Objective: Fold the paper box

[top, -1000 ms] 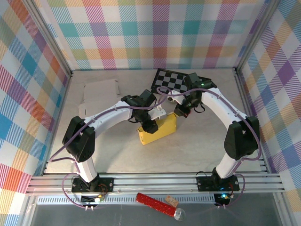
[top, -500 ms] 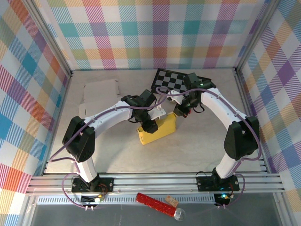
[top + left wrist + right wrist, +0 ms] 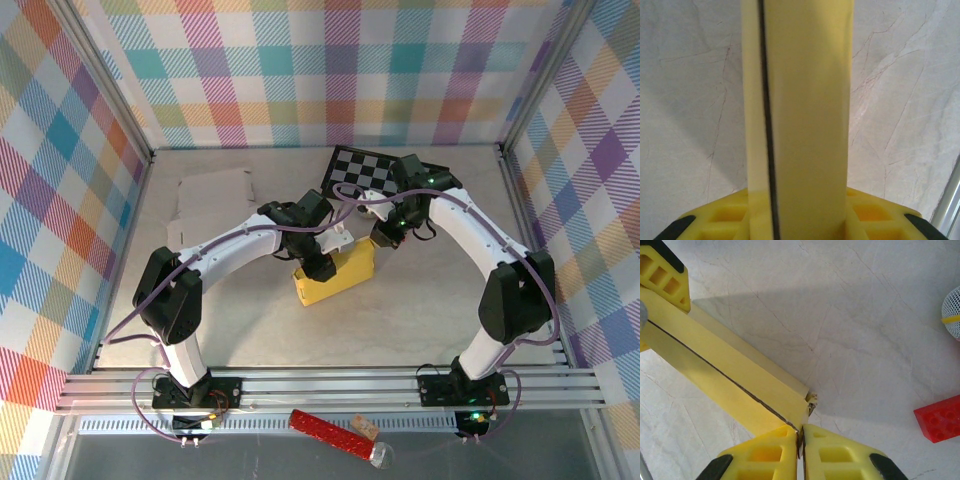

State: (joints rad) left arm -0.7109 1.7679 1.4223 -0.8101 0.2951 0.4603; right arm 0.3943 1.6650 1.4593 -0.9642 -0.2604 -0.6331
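Left hand (image 3: pixel 319 268) downward around paper box (image 3: pixel 346 279)

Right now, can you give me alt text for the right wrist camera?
The right gripper, nearly closed, pinches the near corner of a long yellow box that runs to the upper left over a pale marbled table. A red brick lies at the right edge.

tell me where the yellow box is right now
Top view: the yellow box lies near the table's middle, on the near side of the checkerboard, with the left hand gripping its left part and the right hand at its right end.
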